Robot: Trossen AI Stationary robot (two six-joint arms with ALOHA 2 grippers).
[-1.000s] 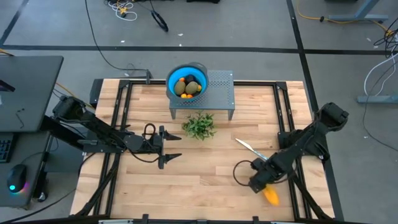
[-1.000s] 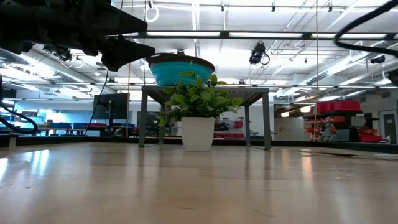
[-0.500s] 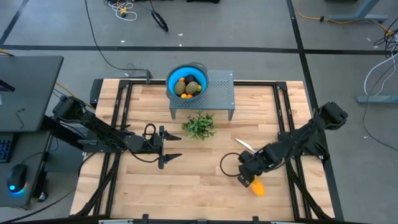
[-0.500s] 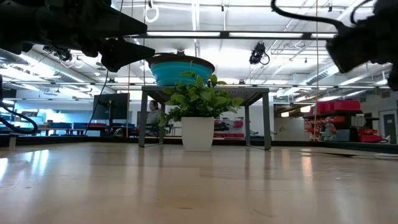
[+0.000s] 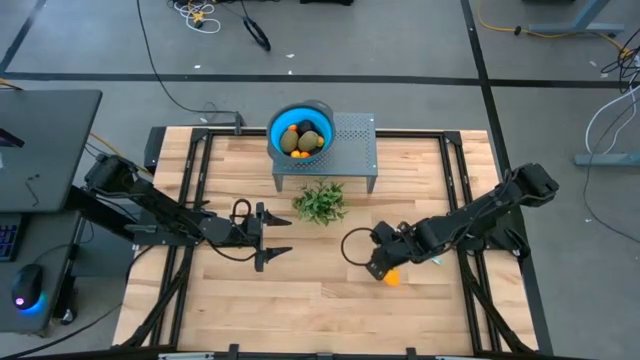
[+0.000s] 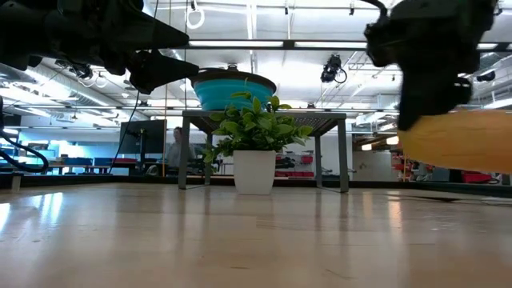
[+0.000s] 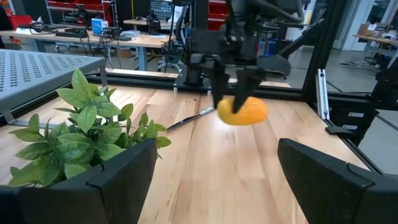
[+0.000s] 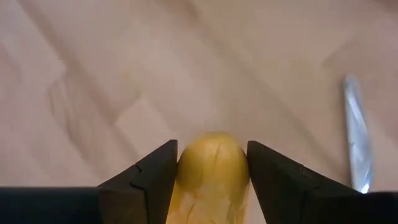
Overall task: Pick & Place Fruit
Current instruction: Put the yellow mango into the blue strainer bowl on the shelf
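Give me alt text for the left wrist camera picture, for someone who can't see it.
The right arm's end effector holds a yellow oblong fruit above the wooden table, in mid-frame. A leafy green plant stands nearer, beside a perforated grey stand, with a thin knife lying on the table behind it. The left end effector's own open fingers frame the foreground.

The right gripper (image 5: 385,272), clamped on the yellow oblong fruit (image 5: 392,278), now sits left of and farther in than its earlier spot near the table's near right corner, closer to the table's middle. In the low view, gripper and fruit (image 6: 460,142) now fill the right side, where only background showed before.
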